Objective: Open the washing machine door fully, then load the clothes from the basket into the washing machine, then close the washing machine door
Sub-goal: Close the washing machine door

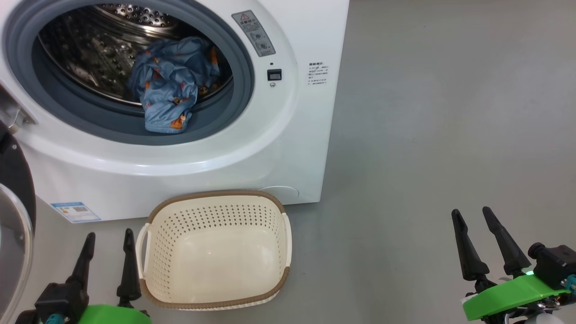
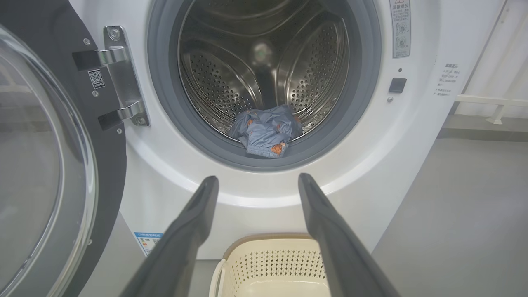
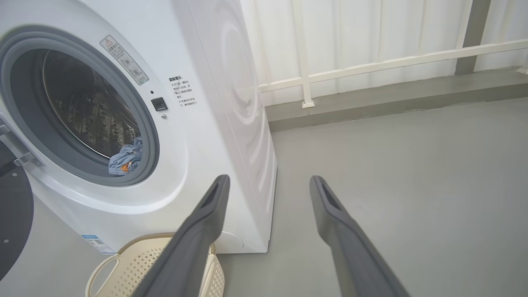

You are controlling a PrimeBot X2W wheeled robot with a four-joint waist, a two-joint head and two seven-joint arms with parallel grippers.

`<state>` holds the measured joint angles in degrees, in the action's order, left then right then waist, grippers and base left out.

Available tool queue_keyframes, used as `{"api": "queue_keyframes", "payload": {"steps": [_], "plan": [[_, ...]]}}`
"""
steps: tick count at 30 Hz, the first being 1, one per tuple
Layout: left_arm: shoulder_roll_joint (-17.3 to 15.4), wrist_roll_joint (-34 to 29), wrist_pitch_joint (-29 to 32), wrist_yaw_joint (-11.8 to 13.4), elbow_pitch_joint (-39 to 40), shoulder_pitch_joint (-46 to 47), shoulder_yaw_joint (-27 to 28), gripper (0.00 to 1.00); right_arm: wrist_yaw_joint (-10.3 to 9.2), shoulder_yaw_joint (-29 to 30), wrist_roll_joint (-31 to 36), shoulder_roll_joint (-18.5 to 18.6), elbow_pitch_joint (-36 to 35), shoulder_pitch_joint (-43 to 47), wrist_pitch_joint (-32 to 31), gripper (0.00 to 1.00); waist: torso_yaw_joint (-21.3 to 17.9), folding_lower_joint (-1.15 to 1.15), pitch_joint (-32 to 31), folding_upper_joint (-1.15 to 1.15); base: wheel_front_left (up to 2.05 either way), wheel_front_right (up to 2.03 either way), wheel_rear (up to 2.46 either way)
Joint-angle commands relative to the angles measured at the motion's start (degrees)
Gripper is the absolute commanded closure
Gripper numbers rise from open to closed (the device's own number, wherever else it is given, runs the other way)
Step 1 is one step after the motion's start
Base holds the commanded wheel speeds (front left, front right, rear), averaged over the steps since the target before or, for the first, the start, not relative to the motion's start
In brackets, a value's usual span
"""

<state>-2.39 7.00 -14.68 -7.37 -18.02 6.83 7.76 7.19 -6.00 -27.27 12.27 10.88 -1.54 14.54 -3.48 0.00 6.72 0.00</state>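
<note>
The white washing machine [image 1: 288, 135] stands with its door [image 2: 49, 165] swung wide to the left on its steel hinge. Light blue clothes [image 1: 173, 83] printed with orange figures lie inside the steel drum, draping onto the grey seal; they also show in the left wrist view [image 2: 266, 132] and the right wrist view [image 3: 126, 159]. The cream basket [image 1: 216, 252] sits on the floor before the machine with nothing in it. My left gripper [image 1: 110, 236] is open at the basket's left. My right gripper [image 1: 470, 212] is open over bare floor, far right of the basket.
Grey floor [image 1: 427, 135] stretches right of the machine. The open door's black rim [image 1: 15, 180] juts out at the far left near my left gripper. A white railing and wall [image 3: 371, 62] run behind the machine.
</note>
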Motion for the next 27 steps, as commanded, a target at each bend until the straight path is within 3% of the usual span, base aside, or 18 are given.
{"api": "queue_keyframes", "payload": {"steps": [1,9,27], "plan": [[-0.6,0.07,-0.32,-0.12,1.85,0.69,1.58,0.0,0.3,-0.99,-0.09,0.59,-1.46,0.28,0.46,0.0,0.03,0.0,0.03,0.0,0.0,0.0,0.0],[-0.58,0.73,-0.32,-0.12,1.78,0.84,1.37,0.0,0.3,-0.77,-0.09,0.57,-1.52,0.08,0.46,0.0,0.2,0.0,0.34,0.0,-0.15,0.15,0.0],[-0.61,1.51,-0.32,-0.12,2.02,0.42,0.78,0.0,0.3,-0.63,-0.13,0.89,-1.59,0.13,0.46,0.0,0.38,0.0,0.45,0.0,-0.82,0.82,0.0]]}}
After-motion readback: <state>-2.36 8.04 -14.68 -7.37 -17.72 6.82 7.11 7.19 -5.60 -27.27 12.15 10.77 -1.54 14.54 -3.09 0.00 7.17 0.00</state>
